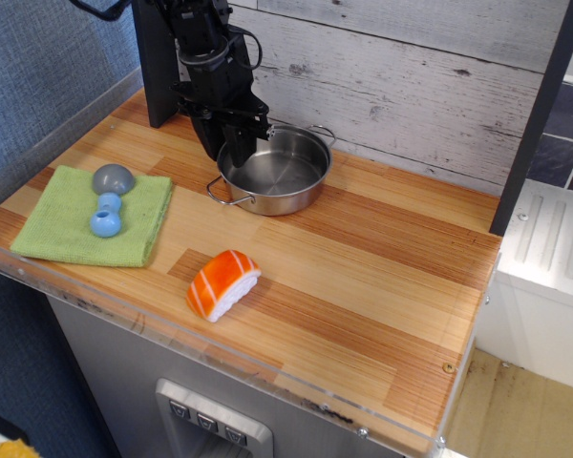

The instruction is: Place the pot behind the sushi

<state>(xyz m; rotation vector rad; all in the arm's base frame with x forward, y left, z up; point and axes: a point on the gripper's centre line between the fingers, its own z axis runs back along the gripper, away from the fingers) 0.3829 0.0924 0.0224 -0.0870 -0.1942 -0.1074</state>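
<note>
The shiny steel pot (279, 172) with two wire loop handles stands on the wooden counter near the back wall. The orange-and-white sushi (222, 283) lies in front of it, nearer the front edge and slightly to the left. My gripper (231, 150) points down at the pot's left rim, one finger inside the pot and the other outside. It appears shut on that rim. The pot's base looks level with the counter.
A green cloth (91, 218) with a grey-and-blue toy (108, 197) lies at the left. A dark post (158, 67) stands behind the arm. The plank back wall (401, 86) is close behind the pot. The counter's right edge (477, 315) drops off.
</note>
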